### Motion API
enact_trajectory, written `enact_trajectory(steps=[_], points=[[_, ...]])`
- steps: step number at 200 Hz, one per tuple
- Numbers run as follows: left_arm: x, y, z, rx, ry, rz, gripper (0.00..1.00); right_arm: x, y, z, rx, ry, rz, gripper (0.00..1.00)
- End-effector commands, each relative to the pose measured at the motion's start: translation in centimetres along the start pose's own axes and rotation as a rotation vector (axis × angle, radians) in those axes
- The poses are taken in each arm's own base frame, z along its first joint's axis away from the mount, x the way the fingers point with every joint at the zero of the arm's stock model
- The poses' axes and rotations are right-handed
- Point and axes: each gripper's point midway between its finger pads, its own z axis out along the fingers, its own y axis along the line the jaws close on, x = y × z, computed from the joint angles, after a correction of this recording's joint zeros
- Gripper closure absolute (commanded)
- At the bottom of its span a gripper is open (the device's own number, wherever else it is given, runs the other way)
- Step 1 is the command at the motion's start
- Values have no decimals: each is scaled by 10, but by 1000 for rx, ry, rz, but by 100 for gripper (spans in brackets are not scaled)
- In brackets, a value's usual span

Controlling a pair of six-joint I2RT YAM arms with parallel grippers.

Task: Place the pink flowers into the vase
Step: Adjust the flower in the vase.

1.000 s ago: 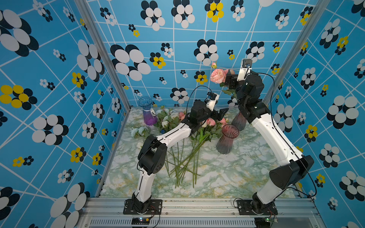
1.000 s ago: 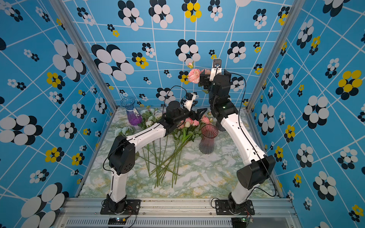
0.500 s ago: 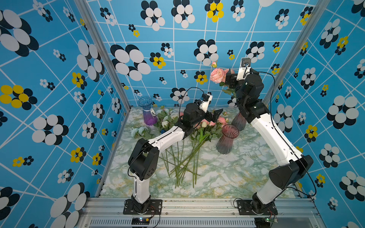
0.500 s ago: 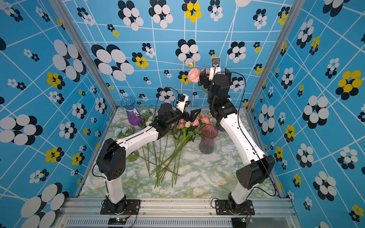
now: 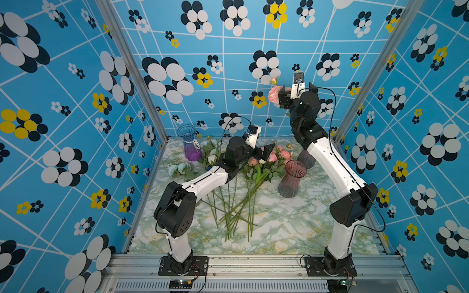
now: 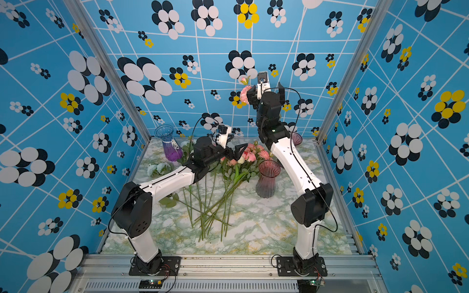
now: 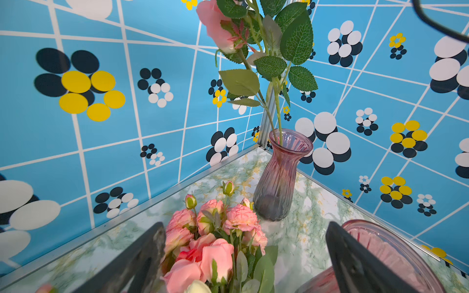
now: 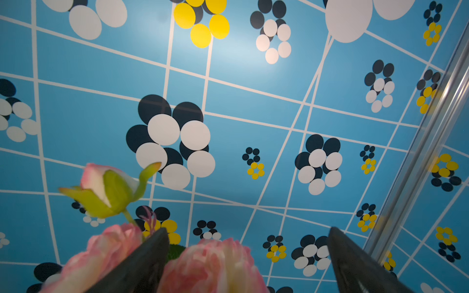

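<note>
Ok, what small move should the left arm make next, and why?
Probably lower the left gripper onto the bunch of pink artificial flowers lying on the marble-patterned table and close on one stem. Its fingers stand open above those blooms, holding nothing, and a pink rose stem already stands in the ribbed pink glass vase in the corner, so another pick seems due.

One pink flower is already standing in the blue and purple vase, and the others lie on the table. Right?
Not quite: that pink flower stands in the pink vase in the corner, as the left wrist view shows. The other pink flowers do lie on the table.
</note>
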Motion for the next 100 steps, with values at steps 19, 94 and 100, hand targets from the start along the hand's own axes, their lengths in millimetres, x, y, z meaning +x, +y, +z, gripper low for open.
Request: enact_trajectory(steps=[19, 94, 100], points=[[7, 15, -34, -116, 31, -25, 0, -13, 19, 13, -35, -70, -27, 1], [105, 44, -89, -365, 335, -282, 0, -1, 47, 0, -227, -6, -76, 1], [112, 43, -94, -368, 351, -301, 0, 0, 48, -1, -235, -1, -74, 1]])
